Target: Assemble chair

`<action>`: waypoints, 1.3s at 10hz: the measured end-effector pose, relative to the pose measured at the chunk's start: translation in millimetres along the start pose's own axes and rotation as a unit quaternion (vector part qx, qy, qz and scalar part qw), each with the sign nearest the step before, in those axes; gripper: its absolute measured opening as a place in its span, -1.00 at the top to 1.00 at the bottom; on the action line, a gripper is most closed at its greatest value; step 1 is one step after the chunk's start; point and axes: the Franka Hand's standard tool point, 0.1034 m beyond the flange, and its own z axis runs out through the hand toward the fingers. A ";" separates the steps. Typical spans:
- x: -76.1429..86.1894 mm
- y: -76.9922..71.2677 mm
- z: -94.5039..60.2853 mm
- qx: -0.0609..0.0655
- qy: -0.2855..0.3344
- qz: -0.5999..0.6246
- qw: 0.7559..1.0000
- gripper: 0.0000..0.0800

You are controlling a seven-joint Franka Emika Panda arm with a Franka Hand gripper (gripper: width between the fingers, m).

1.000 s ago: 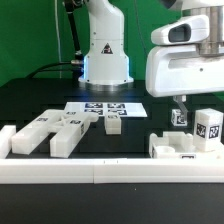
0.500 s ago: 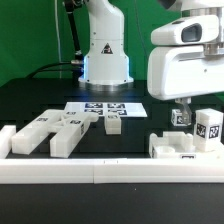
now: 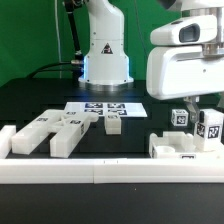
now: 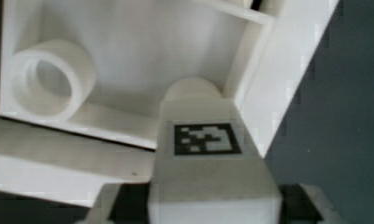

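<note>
In the wrist view my gripper (image 4: 205, 206) is shut on a white chair bar (image 4: 205, 130) with a square tag on its face. It holds the bar over a white chair piece (image 4: 113, 115) that has a raised rim and a round ring (image 4: 51, 80). In the exterior view the gripper (image 3: 192, 106) hangs at the right. A small tagged piece (image 3: 180, 117) and a bigger tagged block (image 3: 209, 128) sit right under it, above a low white piece (image 3: 180, 149). The fingers hold the bigger one. Several other chair pieces (image 3: 55, 133) lie at the left.
The marker board (image 3: 103, 107) lies in the middle, in front of the robot base (image 3: 105, 60). A small tagged piece (image 3: 112, 123) stands at its front edge. The long low white border rail (image 3: 100, 173) runs along the front.
The gripper and the tagged pieces under it have stayed in place in the exterior view. The pieces at the left have not moved.
</note>
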 end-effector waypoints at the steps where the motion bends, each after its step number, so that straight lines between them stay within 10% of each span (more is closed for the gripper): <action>1: -0.1 1.2 0.2 0.005 0.001 0.069 0.998 0.28; 13: 1.0 5.3 0.6 0.019 0.004 0.576 0.817 0.27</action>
